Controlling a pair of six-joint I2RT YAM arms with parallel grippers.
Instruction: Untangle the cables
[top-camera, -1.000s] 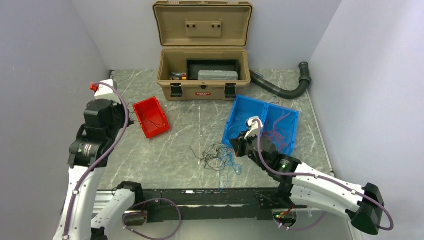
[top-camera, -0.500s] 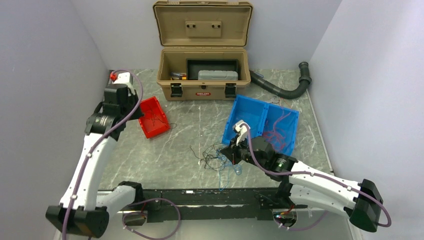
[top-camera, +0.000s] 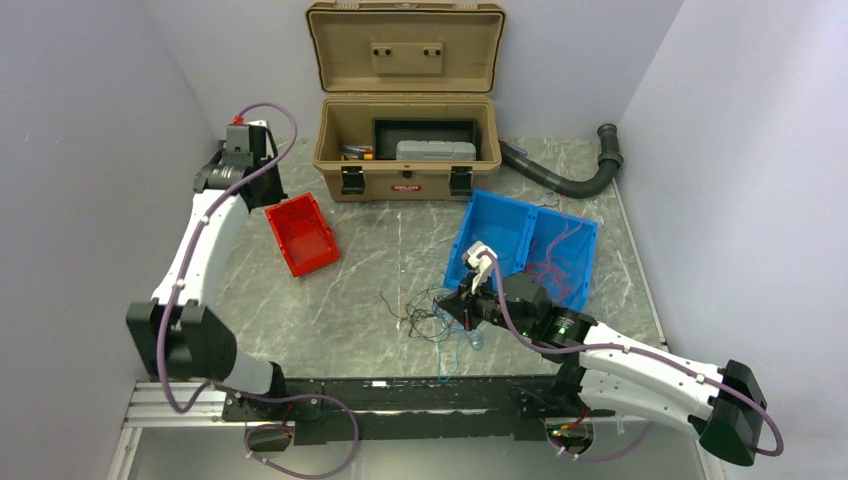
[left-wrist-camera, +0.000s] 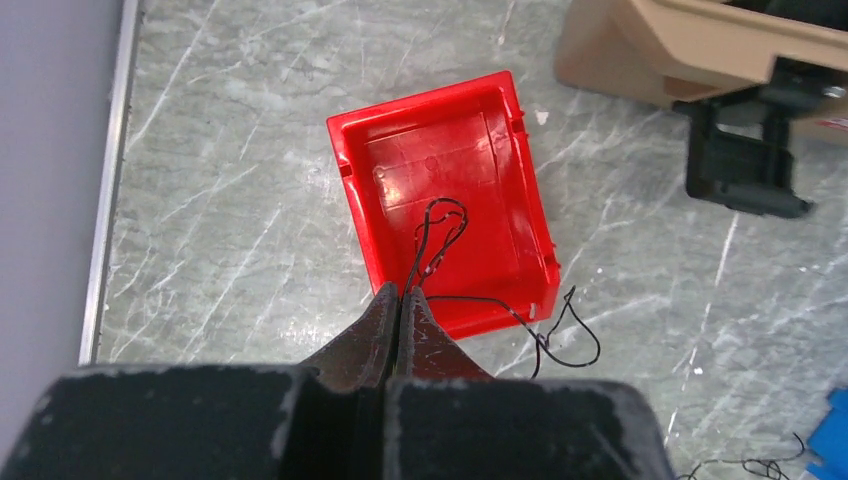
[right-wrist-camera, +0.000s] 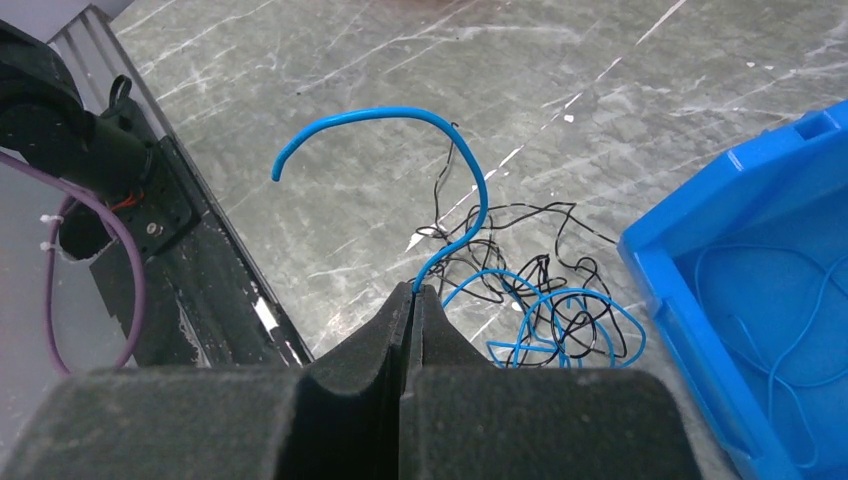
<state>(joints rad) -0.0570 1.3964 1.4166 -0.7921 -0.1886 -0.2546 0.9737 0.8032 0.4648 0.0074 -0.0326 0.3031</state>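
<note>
The cables are a small tangle of thin black and blue wires (top-camera: 435, 315) on the table, between the red bin (top-camera: 300, 235) and the blue bin (top-camera: 470, 235). My right gripper (top-camera: 452, 308) is at the tangle's right edge. In the right wrist view it (right-wrist-camera: 412, 288) is shut on a blue wire (right-wrist-camera: 480, 190) that arches up out of the tangle (right-wrist-camera: 545, 310). My left gripper (left-wrist-camera: 402, 292) is shut on a thin black wire (left-wrist-camera: 440, 215) whose loop hangs over the red bin (left-wrist-camera: 350, 180). Another black wire (left-wrist-camera: 560, 335) trails over that bin's near corner.
An open tan toolbox (top-camera: 405, 150) stands at the back centre. A black corrugated hose (top-camera: 560, 180) lies at the back right. The two-part blue bin (right-wrist-camera: 700, 290) holds loose blue and red wires. A black rail (top-camera: 400, 395) runs along the near edge.
My left arm came down a little at the far left and now holds a black wire above the red bin. My right gripper moved left to the tangle and holds a blue wire.
</note>
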